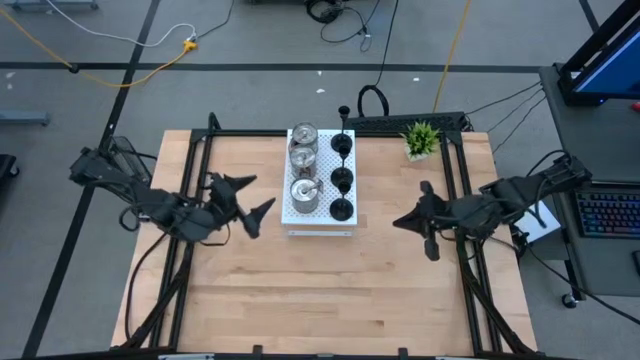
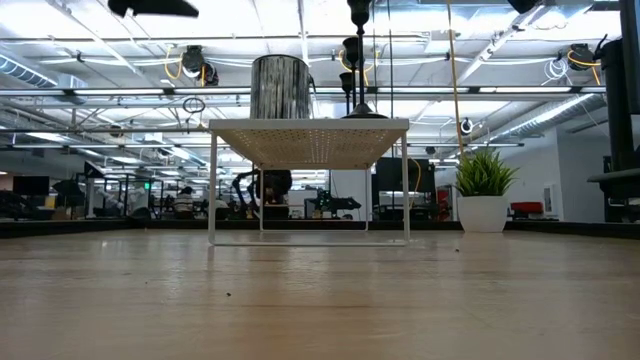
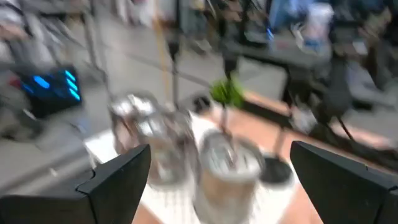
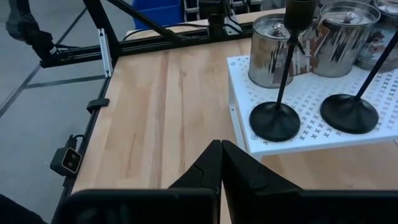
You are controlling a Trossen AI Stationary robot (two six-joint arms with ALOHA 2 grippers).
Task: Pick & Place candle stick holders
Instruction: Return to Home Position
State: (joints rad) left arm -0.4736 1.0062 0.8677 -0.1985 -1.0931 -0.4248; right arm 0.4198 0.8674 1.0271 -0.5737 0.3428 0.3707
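3 silver holders [image 1: 304, 158], 3 blk holders [image 1: 342, 178]

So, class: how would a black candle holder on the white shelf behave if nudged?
The black candle holder would probably tip: thin tall stem, small round base. It looks rigid. Standing near the edge of the white shelf, it might fall off.

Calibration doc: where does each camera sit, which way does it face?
High: overhead, straight down; left gripper, right gripper flank the white board.
Low: table height, level; board side-on, plant; dark arm scraps at top.
Left wrist: faces silver holders; own jaws open.
Right wrist: faces black holders; own jaws shut.
Shared: all see the board.
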